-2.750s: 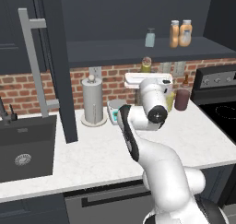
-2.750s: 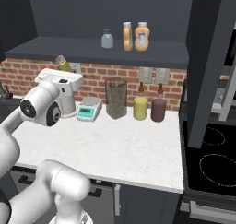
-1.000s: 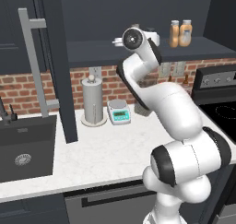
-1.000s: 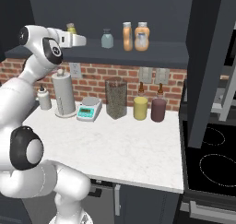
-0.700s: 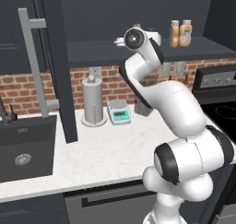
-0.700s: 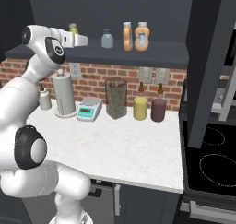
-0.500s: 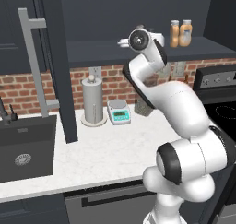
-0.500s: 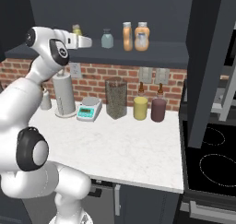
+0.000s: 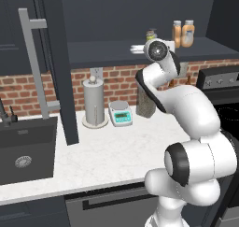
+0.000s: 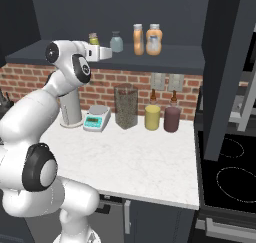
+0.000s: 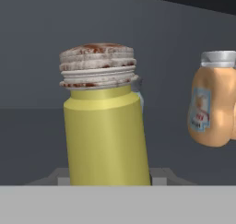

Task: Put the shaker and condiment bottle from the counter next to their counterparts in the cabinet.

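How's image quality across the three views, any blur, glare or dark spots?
Hand view: shaker close-up, soft and pixelated, evenly lit, no glare. Left base view: cabinet interior dark, low contrast; counter bright. Right base view: flat rendered light, orange bottles small but legible; no motion blur.

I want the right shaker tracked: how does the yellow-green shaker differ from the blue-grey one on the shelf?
The yellow-green shaker has a brownish, stained cap; the blue-grey shaker has a grey cap. The yellow-green one sits in the gripper, tilted slightly; the blue-grey one stands upright, free, on the cabinet shelf. Both are small capped cylinders.
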You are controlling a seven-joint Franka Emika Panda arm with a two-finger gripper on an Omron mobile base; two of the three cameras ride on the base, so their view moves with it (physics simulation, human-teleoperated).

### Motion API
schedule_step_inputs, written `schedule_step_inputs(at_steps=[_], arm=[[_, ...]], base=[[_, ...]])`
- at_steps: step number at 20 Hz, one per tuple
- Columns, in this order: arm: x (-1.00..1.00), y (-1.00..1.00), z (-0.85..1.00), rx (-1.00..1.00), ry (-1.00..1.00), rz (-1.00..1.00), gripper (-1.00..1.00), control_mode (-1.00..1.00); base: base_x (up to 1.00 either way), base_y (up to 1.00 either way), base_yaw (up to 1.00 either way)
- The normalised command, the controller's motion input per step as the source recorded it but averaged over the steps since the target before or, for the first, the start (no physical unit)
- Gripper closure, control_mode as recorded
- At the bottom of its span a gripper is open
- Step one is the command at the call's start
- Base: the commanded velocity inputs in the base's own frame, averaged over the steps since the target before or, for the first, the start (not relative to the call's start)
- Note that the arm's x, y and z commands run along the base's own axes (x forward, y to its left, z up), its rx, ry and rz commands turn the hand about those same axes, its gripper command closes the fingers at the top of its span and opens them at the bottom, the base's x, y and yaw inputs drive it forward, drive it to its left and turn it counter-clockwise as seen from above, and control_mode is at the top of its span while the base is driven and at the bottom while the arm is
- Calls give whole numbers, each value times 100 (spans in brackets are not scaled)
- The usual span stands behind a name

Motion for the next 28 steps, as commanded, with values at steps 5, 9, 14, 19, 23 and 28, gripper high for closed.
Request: schedule_step_inputs(at_steps=[5, 9, 14, 19, 23, 28], arm=[[15, -2, -11, 0, -2, 8, 100, -100], [18, 0, -2, 6, 0, 5, 100, -100], [28, 0, 0, 13, 0, 1, 100, -100], [18, 0, -4, 10, 0, 0, 100, -100], [15, 0, -17, 0, 0, 0, 100, -100], [1, 15, -30, -1, 0, 0, -100, -100]], base=[[0, 0, 0], [0, 0, 0], [0, 0, 0], [0, 0, 0], [0, 0, 0], [0, 0, 0]])
